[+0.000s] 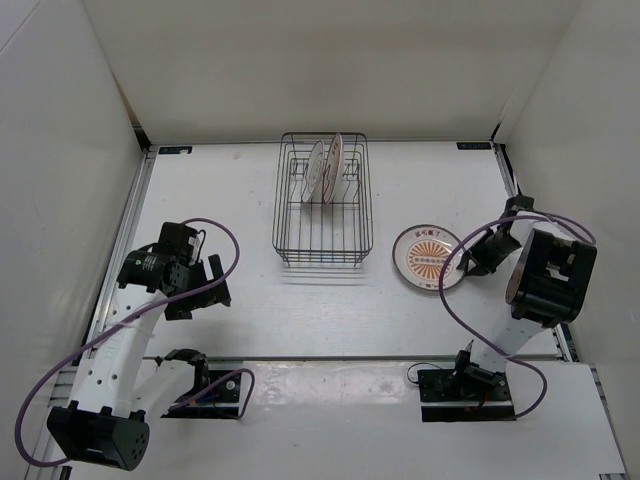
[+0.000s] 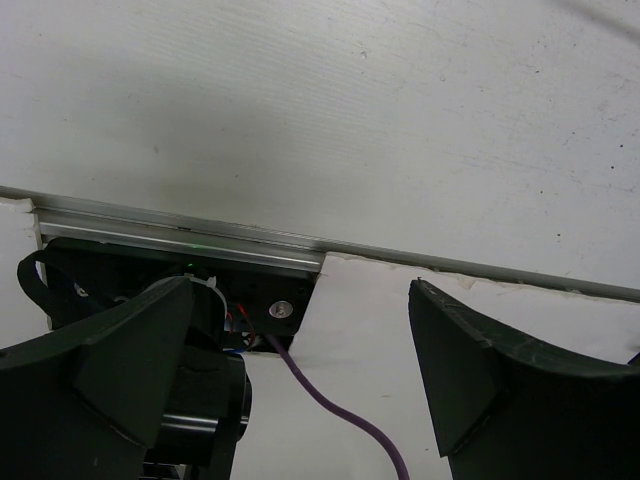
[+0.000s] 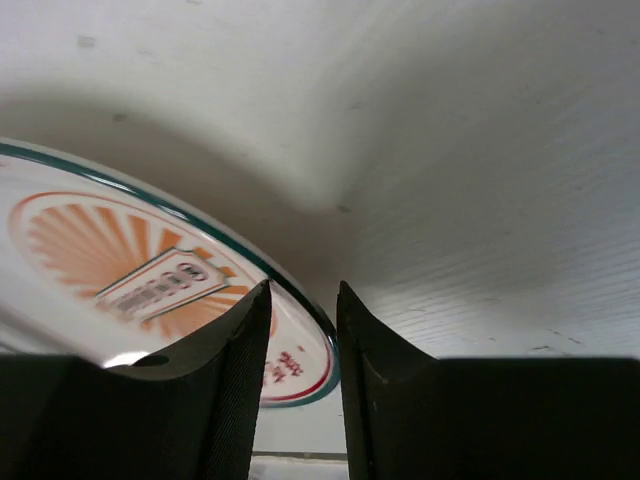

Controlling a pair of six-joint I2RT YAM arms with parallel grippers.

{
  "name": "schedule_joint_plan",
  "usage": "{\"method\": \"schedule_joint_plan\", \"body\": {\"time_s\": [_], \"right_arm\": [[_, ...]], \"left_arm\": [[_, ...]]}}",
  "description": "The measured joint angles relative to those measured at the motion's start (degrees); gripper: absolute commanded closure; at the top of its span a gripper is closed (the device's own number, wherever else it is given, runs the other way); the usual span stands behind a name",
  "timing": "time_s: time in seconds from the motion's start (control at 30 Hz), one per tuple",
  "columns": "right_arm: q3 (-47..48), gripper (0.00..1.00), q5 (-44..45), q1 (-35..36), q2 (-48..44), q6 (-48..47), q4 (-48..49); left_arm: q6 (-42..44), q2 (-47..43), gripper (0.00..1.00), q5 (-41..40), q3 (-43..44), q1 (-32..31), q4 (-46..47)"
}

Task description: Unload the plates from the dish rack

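We find one plate (image 1: pixel 428 257) lying flat on the table (image 1: pixel 300 310), just right of the dish rack (image 1: pixel 281 200). Two plates (image 1: pixel 325 170) stand upright between its prongs, not yet unloaded. The right gripper (image 3: pixel 305 290) sits at the flat plate's rim, fingers slightly apart and clamping nothing; we judge this the start of a grasp. The left gripper (image 2: pixel 300 290) hangs wide apart, well clear of the rack.

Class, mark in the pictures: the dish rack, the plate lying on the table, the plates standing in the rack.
dish rack (image 1: pixel 322 256): top view, front wire wall.
plate on the table (image 1: pixel 430 256): top view, orange centre.
plates in the rack (image 1: pixel 319 172): top view, face of one plate.
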Motion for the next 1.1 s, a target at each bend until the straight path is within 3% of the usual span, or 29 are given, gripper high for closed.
{"method": "schedule_joint_plan", "body": {"time_s": [0.5,0.57,0.67,0.97,1.1], "right_arm": [[0.26,0.64,3.93,0.31,1.16,-1.53,-5.79],[3.85,0.62,4.94,0.31,1.16,-2.05,-8.15],[10.88,0.37,6.54,0.31,1.16,-2.93,-10.21],[23.32,0.41,-1.29,1.53,0.55,-0.79,-7.98],[36.98,0.42,-4.02,6.80,2.14,2.97,-5.44]], "left_arm": [[-0.13,0.31,0.00,0.00,-0.02,0.00,0.00],[-0.13,0.39,0.00,0.00,-0.09,0.00,0.02],[-0.15,0.42,0.00,-0.02,-0.42,0.00,0.04],[-0.13,0.44,0.00,-0.02,-0.92,0.00,0.00],[-0.13,0.46,0.00,-0.02,-0.94,0.00,0.02]]}}
